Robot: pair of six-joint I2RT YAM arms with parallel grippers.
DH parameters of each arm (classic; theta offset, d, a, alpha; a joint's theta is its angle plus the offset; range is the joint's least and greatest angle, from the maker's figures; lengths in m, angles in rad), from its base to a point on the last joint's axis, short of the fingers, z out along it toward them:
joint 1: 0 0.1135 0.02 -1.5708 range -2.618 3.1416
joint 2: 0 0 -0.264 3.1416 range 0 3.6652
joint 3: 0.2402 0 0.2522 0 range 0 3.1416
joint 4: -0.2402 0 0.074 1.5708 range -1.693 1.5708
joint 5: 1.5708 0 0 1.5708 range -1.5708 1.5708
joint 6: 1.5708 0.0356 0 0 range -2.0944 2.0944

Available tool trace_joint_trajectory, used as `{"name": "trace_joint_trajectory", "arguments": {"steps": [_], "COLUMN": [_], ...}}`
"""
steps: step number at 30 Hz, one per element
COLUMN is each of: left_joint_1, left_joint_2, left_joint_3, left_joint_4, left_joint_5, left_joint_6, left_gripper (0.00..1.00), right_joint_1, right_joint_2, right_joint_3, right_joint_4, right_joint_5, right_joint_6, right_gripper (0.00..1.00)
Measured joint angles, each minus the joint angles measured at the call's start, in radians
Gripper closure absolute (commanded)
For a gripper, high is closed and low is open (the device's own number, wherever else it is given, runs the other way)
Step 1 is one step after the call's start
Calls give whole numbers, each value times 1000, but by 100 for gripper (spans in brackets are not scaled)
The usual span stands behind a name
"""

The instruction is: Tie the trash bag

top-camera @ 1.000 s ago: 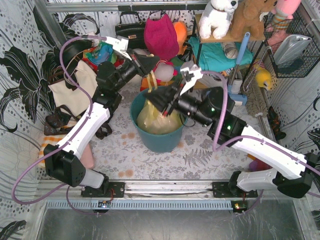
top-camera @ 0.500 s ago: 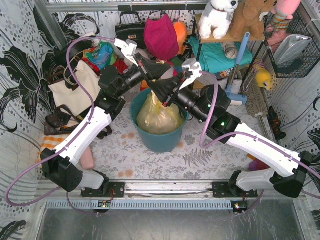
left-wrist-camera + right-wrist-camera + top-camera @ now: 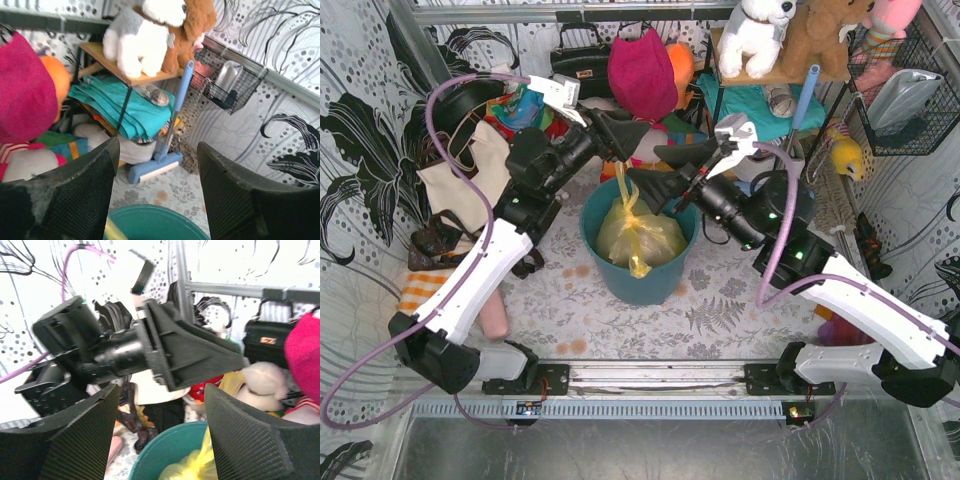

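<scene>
A second ago I had both grippers clenched on the yellow ends. Now the trash bag (image 3: 648, 238) sits low in the teal bin (image 3: 642, 288) on the worktop (image 3: 560, 300), its neck cinched into a knot (image 3: 632, 213), with one tail (image 3: 638, 262) draped toward the bin's near rim and the other standing upward. Above it the left gripper (image 3: 157, 150) and right gripper (image 3: 161, 390) are both released, jaws wide and holding nothing, so I judge the tie made, though not how tight. The bag's filling shows only as a pale bulge.
</scene>
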Motion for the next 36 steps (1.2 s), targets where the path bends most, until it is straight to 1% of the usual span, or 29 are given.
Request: {"name": "trace_joint_trajectory", "arguments": {"steps": [2,6,7,8,10,13,16,19,23,27,30,33,36], "left_joint_1": [0,0,0,-1,0,7,33,81,158,198,201,203,203], "left_joint_2": [-32,-103,-119,-135,-158,-178,-206,-244,-288,-285,-267,-233,-158], "left_joint_3": [8,4,-2,-12,-34,-89,-192,-304,-446,-579,-723,-879,-961], "left_joint_4": [-26,-56,-56,-57,-63,-79,-93,-113,-114,-103,-25,84,166], "left_joint_5": [-36,-123,-148,-180,-251,-381,-513,-645,-791,-896,-963,-1025,-1082], "left_joint_6": [27,79,91,104,126,137,132,112,69,25,25,40,76], "left_gripper": [25,17,7,1,2,2,2,2,2,2,2,2,2], "right_joint_1": [0,-18,-42,-76,-156,-267,-367,-470,-592,-718,-796,-826,-842], "right_joint_2": [-12,-3,5,14,33,55,57,55,36,0,-15,-15,-2], "right_joint_3": [33,107,123,135,140,118,76,18,-116,-315,-498,-674,-808], "right_joint_4": [-41,-138,-163,-187,-232,-295,-351,-380,-389,-357,-294,-213,-98], "right_joint_5": [31,116,126,129,135,140,144,161,202,240,306,367,409], "right_joint_6": [-32,-98,-104,-106,-102,-99,-93,-84,-61,-25,-15,-19,-39], "right_gripper": [26,19,17,15,12,2,3,3,3,3,3,3,3]}}
